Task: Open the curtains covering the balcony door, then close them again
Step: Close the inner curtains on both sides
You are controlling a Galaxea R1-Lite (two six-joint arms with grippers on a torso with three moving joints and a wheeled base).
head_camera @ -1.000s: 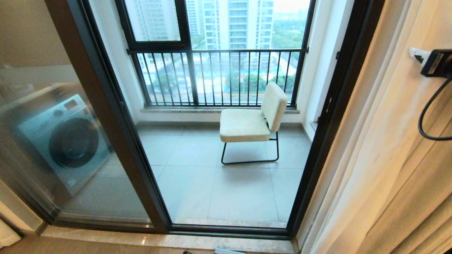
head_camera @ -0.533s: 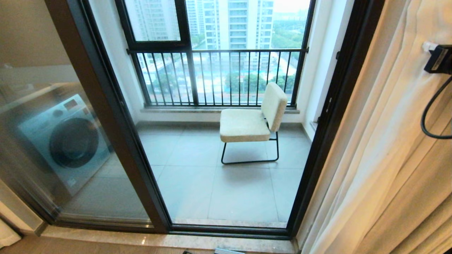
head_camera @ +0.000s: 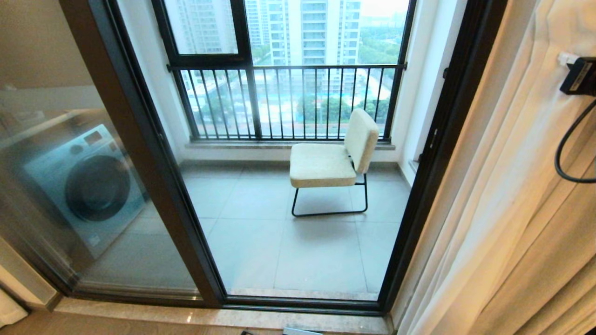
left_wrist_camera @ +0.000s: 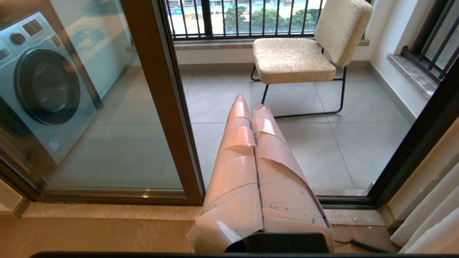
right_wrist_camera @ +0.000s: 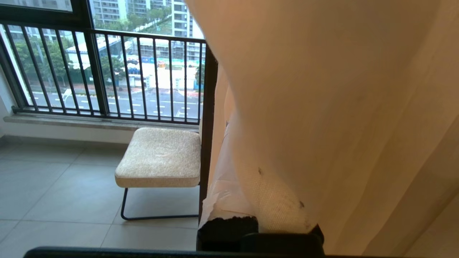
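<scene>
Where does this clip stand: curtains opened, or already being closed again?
Opening looks done: the curtains hang bunched at the right, and the balcony door glass is uncovered, showing the chair. In hand: the right gripper is shut on the curtains' cream fabric. The left gripper is shut, idle, low before the door. Left: drawing the curtains back across the glass.

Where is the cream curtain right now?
In the head view the cream pleated curtain hangs bunched at the right edge, just right of the dark-framed glass balcony door, with the right gripper shut on its fabric.
</scene>
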